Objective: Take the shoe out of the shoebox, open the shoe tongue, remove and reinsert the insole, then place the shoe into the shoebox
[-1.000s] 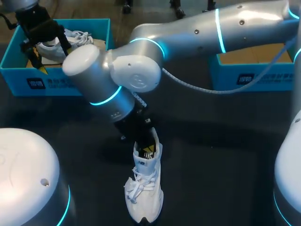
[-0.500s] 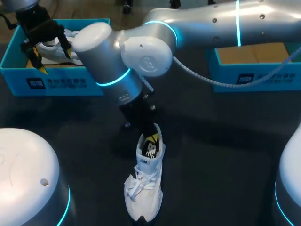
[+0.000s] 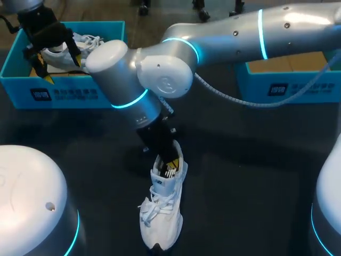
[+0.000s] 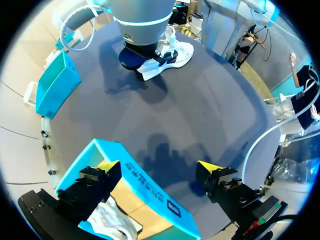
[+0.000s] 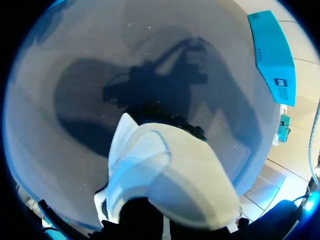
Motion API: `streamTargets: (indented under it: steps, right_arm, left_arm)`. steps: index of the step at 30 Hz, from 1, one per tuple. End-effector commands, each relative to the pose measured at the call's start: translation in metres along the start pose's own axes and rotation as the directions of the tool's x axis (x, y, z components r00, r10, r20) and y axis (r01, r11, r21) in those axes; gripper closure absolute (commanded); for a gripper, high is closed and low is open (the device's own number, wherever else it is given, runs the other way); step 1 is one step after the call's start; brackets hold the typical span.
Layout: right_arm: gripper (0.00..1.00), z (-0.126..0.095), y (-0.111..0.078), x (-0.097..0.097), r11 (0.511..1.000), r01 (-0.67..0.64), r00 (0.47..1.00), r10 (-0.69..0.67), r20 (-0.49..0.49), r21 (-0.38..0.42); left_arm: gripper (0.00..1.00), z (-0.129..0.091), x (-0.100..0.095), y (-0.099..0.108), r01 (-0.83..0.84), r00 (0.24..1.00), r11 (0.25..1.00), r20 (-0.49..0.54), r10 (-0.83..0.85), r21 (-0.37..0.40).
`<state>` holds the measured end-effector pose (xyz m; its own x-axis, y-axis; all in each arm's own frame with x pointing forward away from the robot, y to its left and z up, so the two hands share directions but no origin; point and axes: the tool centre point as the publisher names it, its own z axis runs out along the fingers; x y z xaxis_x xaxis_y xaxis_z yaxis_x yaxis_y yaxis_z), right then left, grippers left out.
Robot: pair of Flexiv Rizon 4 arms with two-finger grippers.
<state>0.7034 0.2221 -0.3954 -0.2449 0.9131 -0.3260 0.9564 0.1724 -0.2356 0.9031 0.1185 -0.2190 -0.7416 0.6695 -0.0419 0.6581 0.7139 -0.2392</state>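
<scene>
— Any print worth reading?
— Nothing legible; just a dark square label (image 3: 40,95) with a line of dark characters beside it, on the front wall of the left shoebox (image 3: 16,89); too small to read.
— And on the right shoebox (image 3: 314,88)?
— Matching label (image 3: 277,89) on its front wall; equally unreadable; also seen in the right wrist view, yet still only blurred white marks.
— On the shoe (image 3: 161,213)?
— Small dark mark on the tongue; impossible to make out.
</scene>
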Motion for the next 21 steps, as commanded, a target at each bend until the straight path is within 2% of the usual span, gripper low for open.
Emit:
streamTargets:
  steps: [1,5,10,13,16,21]
  right_arm:
    - [1.0,0.008,0.004,0.007,1.0,0.023,0.998,-0.023,-0.055,-0.003]
    - [1.0,-0.004,-0.003,0.008,0.999,0.039,0.994,-0.042,-0.099,-0.033]
    - [1.0,-0.018,-0.013,-0.011,0.999,0.048,0.992,-0.047,-0.119,0.001]
    - [1.0,-0.022,-0.016,-0.018,0.998,0.048,0.992,-0.051,-0.117,-0.028]
    - [1.0,-0.027,-0.018,-0.009,0.999,0.043,0.994,-0.044,-0.099,-0.015]
    - [1.0,-0.017,-0.021,0.009,0.999,0.045,0.999,-0.045,-0.015,-0.02]
  left_arm:
    - [0.0,0.0,0.001,0.0,0.0,1.0,1.0,-0.001,0.0,-0.002]
    - [0.0,0.0,0.001,0.0,0.0,1.0,1.0,-0.001,0.0,-0.002]
    - [0.0,0.0,0.001,0.0,0.0,1.0,1.0,-0.001,0.0,-0.002]
    - [0.0,0.0,0.001,0.0,0.0,1.0,1.0,-0.001,0.0,-0.002]
    - [0.0,0.0,0.001,0.0,0.0,1.0,1.0,-0.001,0.0,-0.002]
    - [0.0,0.0,0.001,0.0,0.0,1.0,1.0,-0.001,0.0,-0.002]
